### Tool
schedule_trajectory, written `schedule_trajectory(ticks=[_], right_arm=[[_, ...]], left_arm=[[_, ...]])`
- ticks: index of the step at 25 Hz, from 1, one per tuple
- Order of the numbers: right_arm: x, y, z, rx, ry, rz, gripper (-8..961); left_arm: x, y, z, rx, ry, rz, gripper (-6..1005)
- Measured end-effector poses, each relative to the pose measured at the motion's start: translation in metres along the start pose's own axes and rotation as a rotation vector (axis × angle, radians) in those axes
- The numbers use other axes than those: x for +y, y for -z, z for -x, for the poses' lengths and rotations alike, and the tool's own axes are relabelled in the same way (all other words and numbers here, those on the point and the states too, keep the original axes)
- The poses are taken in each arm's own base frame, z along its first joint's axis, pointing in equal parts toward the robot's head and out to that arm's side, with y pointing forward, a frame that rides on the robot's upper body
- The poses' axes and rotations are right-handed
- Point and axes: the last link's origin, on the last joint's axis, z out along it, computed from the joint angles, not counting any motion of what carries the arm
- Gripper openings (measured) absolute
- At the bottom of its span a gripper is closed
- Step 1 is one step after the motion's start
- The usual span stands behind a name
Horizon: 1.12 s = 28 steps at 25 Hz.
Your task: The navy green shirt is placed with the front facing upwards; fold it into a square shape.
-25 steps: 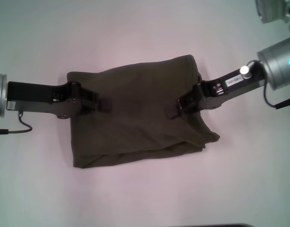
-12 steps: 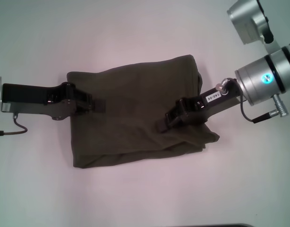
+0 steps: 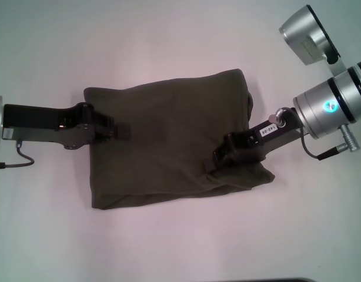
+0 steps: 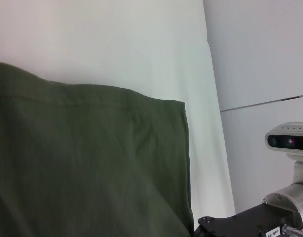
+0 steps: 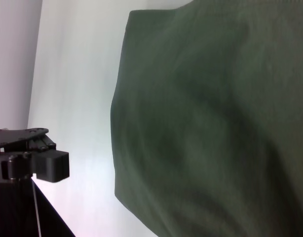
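Observation:
The navy green shirt (image 3: 169,141) lies folded into a rough rectangle on the white table, plain olive cloth facing up with no lettering showing. My left gripper (image 3: 120,131) rests shut at the shirt's left edge, its fingers lying over the cloth with nothing held. My right gripper (image 3: 219,160) presses into the fabric near the shirt's near right corner, where the cloth bunches around it. The left wrist view shows the shirt's (image 4: 92,163) far edge and the right arm (image 4: 250,222). In the right wrist view the shirt (image 5: 215,123) fills most of the picture, and the left gripper (image 5: 45,155) shows farther off.
The white table (image 3: 180,41) surrounds the shirt on all sides. A cable (image 3: 19,155) hangs from the left arm beside the shirt. The right arm's silver wrist (image 3: 333,108) hovers over the table's right side.
My right gripper has lowered onto the shirt near its near right corner. The left gripper has drawn back slightly to the left.

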Motion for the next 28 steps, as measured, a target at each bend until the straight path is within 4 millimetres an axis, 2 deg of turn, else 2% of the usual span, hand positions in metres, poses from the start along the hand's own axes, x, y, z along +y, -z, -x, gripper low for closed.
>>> schedule_trajectory(ticks=[4, 7, 11, 15, 20, 23, 28], right_arm=[[0.002, 0.006, 0.000, 0.008, 0.011, 0.008, 0], [0.010, 0.022, 0.002, -0.012, 0.035, 0.058, 0], [0.012, 0.035, 0.003, -0.048, 0.039, 0.073, 0], [0.006, 0.029, -0.002, -0.028, 0.023, 0.047, 0], [0.003, 0.022, -0.004, -0.017, 0.018, 0.030, -1], [0.001, 0.021, -0.006, -0.009, 0.015, 0.020, -1], [-0.009, 0.023, -0.010, 0.011, -0.007, -0.028, 0]], left_arm=[[0.000, 0.000, 0.001, -0.005, -0.001, 0.000, 3], [0.003, -0.003, 0.002, -0.027, -0.011, 0.010, 3], [0.009, -0.023, 0.007, -0.101, -0.039, 0.002, 3], [0.013, -0.049, 0.007, -0.156, -0.069, -0.034, 4], [0.009, -0.070, 0.003, -0.178, -0.057, -0.115, 4], [0.005, -0.072, 0.000, -0.166, -0.043, -0.147, 4], [-0.007, -0.062, -0.004, -0.140, 0.001, -0.219, 4]])
